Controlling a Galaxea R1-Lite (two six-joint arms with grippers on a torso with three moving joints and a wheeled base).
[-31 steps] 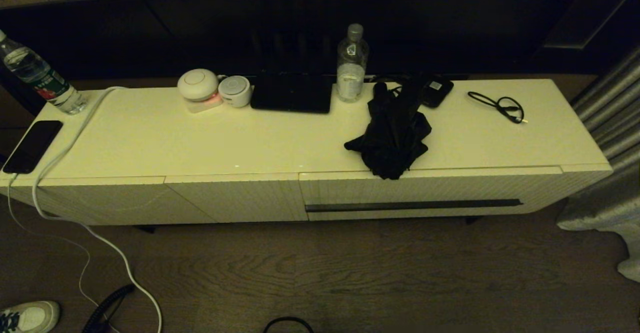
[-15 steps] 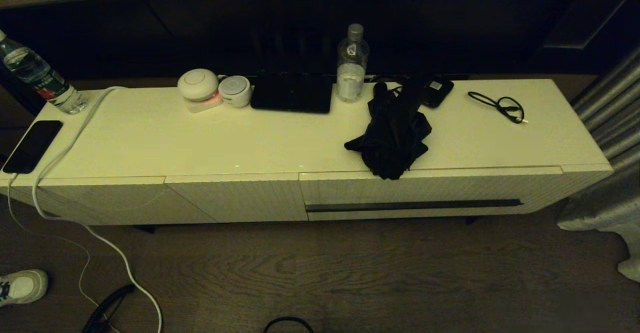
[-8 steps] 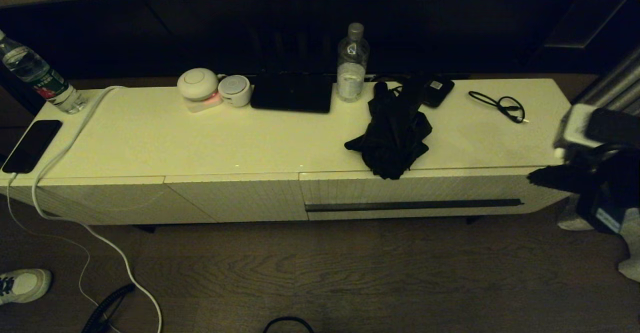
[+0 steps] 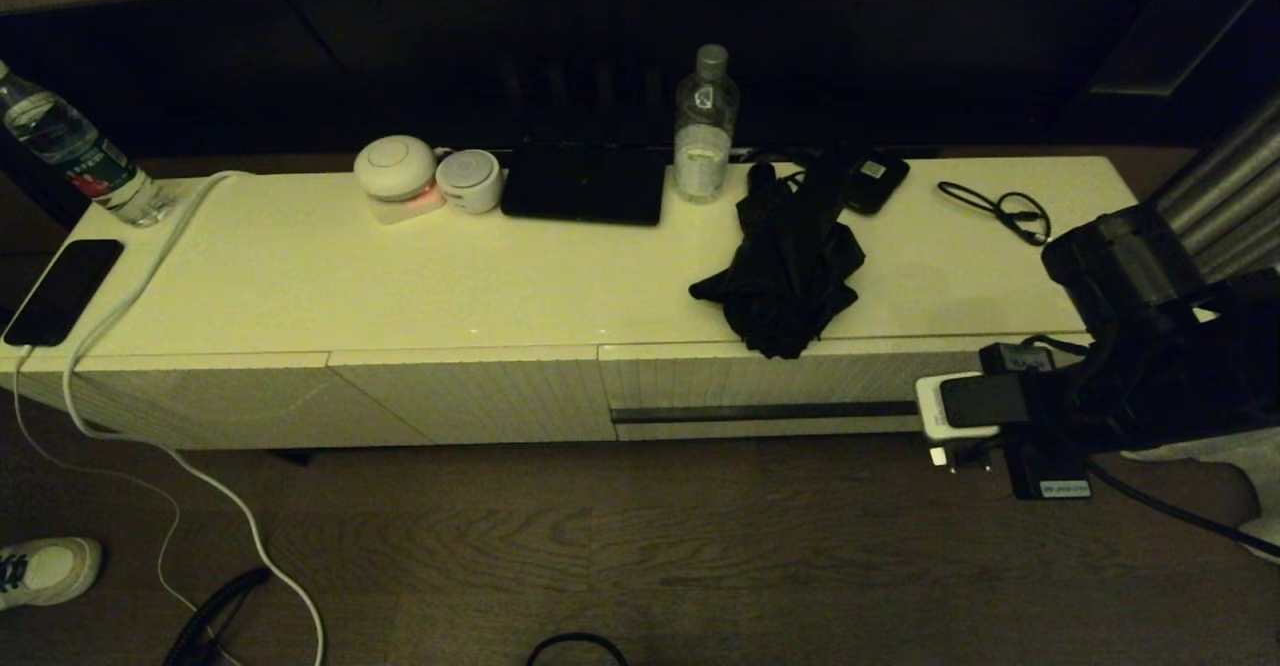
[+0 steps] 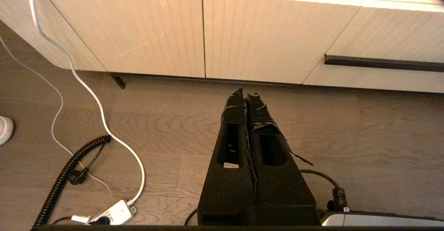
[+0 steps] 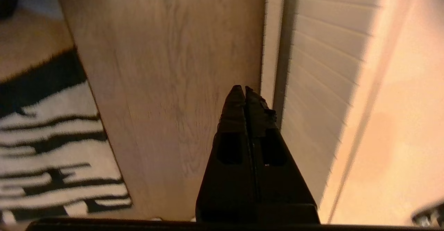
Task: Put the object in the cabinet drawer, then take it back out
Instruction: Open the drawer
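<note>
The black umbrella (image 4: 790, 266) lies bunched on the cabinet top, its fabric hanging a little over the front edge above the drawer (image 4: 800, 381). The ribbed cream drawer is closed, and its dark handle strip (image 4: 760, 412) runs along the front. My right arm reaches in from the right and covers the strip's right end. In the right wrist view my right gripper (image 6: 244, 88) is shut and empty, close beside the handle strip (image 6: 282, 85). My left gripper (image 5: 247, 92) is shut and empty over the floor, left of the handle strip (image 5: 381, 62); it is out of the head view.
On the top stand a water bottle (image 4: 705, 126), a flat black pad (image 4: 585, 186), a small black device (image 4: 873, 181), a black cable (image 4: 1000, 208) and two white round items (image 4: 397, 171). A phone (image 4: 62, 291) and white cord (image 4: 130, 296) lie far left. A curtain (image 4: 1230, 206) hangs at the right.
My right arm has come into view from the right and moved left and down to the right end of the drawer front. The umbrella and drawer have not moved.
</note>
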